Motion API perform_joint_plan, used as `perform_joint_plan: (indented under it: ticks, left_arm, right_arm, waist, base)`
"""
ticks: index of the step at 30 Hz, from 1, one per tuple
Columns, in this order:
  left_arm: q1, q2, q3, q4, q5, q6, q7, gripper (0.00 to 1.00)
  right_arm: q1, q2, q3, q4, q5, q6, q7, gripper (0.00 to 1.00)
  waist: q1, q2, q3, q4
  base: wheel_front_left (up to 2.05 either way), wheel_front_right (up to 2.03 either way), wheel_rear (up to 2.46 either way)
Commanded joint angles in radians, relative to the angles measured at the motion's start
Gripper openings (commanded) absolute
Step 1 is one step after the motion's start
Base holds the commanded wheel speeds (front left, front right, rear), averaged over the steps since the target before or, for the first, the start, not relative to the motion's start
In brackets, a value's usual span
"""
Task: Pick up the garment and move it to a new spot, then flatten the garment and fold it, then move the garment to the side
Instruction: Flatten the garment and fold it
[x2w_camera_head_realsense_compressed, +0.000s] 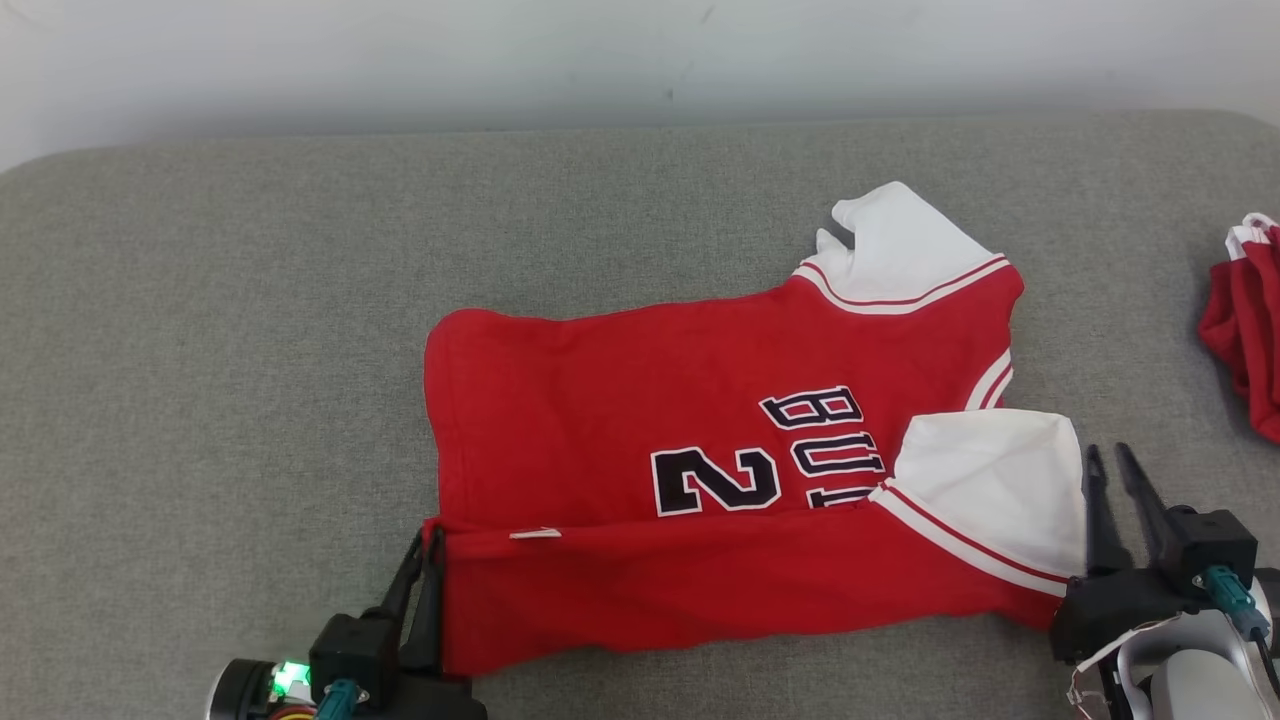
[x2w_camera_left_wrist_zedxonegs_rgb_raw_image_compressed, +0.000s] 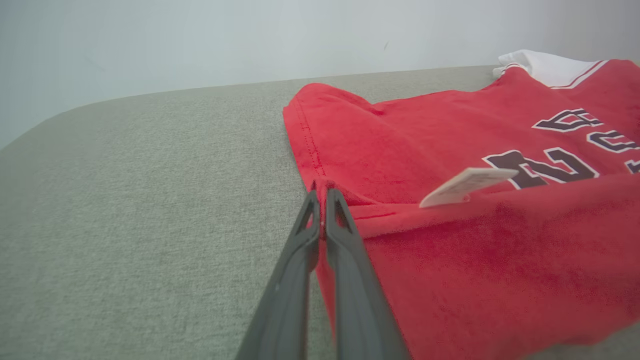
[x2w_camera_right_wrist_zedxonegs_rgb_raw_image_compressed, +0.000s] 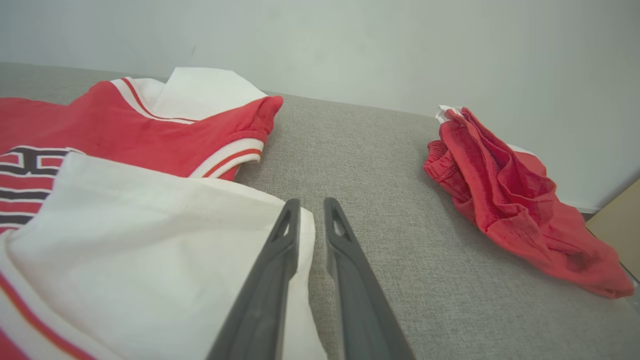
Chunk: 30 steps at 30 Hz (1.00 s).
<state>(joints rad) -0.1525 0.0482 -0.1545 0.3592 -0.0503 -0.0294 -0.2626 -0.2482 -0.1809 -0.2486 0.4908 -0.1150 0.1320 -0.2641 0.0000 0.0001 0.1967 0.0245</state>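
Jersey (x2w_camera_head_realsense_compressed: 700, 450) centre-to-3 o'clock on table (x2w_camera_head_realsense_compressed: 200, 350), near edge folded over. Left jaws clenched on hem (x2w_camera_head_realsense_compressed: 447, 548), 7 o'clock; right jaws parted, empty, 4 o'clock. Risk: retreat with left clenched drags fold open.

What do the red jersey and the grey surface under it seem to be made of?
Red jersey: seems a soft matte knit, maybe cotton or a blend; it folds limply and shows a fuzzy nap and stitched hem.
Grey surface: seems a matte woven upholstery fabric; a fine speckled weave shows.
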Motion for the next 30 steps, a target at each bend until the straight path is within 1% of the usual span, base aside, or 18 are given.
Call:
perform_joint_plan:
  ticks: [1,8,14,21,26,27,28,30]
  left_arm:
    - [-0.004,0.004,0.009,-0.01,-0.01,0.012,-0.003,1.0]
    - [0.073,0.004,0.024,-0.058,-0.033,0.031,-0.003,1.0]
    - [0.139,0.004,0.026,-0.062,-0.035,0.033,-0.003,1.0]
    - [0.14,0.004,0.015,-0.055,-0.018,0.02,-0.003,1.0]
    - [0.132,0.004,0.005,-0.065,-0.024,0.012,-0.003,1.0]
    - [0.134,0.004,0.003,-0.068,-0.028,0.005,-0.003,1.0]
    - [0.138,0.004,0.002,-0.07,-0.031,0.003,-0.003,1.0]
    - [0.145,0.004,0.001,-0.071,-0.04,-0.003,-0.003,1.0]
  right_arm:
    - [0.005,0.007,-0.002,-0.013,0.009,-0.003,0.001,1.0]
    - [0.108,0.031,-0.016,-0.042,0.046,-0.003,0.001,1.0]
    - [0.181,0.046,-0.019,-0.015,0.056,-0.003,0.001,1.0]
    - [0.16,0.044,-0.006,0.038,0.09,-0.003,0.001,1.0]
    - [0.133,0.027,0.018,0.113,0.107,-0.003,0.001,1.0]
    - [0.129,0.027,0.022,0.13,0.111,-0.003,0.001,0.97]
    - [0.125,0.026,0.025,0.138,0.115,-0.003,0.001,0.88]
    - [0.116,0.021,0.033,0.155,0.121,-0.003,0.002,0.48]
  waist:
    - [0.0,-0.0001,-0.002,-0.002]
    - [0.0,-0.0001,-0.03,-0.008]
    - [0.0,-0.0001,-0.06,-0.023]
    - [0.0,-0.0001,-0.059,-0.02]
    - [0.0,-0.0001,-0.053,-0.008]
    - [0.0,-0.0001,-0.052,-0.006]
    - [0.0,-0.0001,-0.052,-0.004]
    - [0.0,-0.0001,-0.049,-0.001]
  base:
    - [0.0,0.0,0.0]
    - [0.0,0.0,0.0]
    - [0.0,0.0,0.0]
    - [0.0,0.0,0.0]
    - [0.0,0.0,0.0]
    - [0.0,0.0,0.0]
    - [0.0,0.0,0.0]
    - [0.0,0.0,0.0]
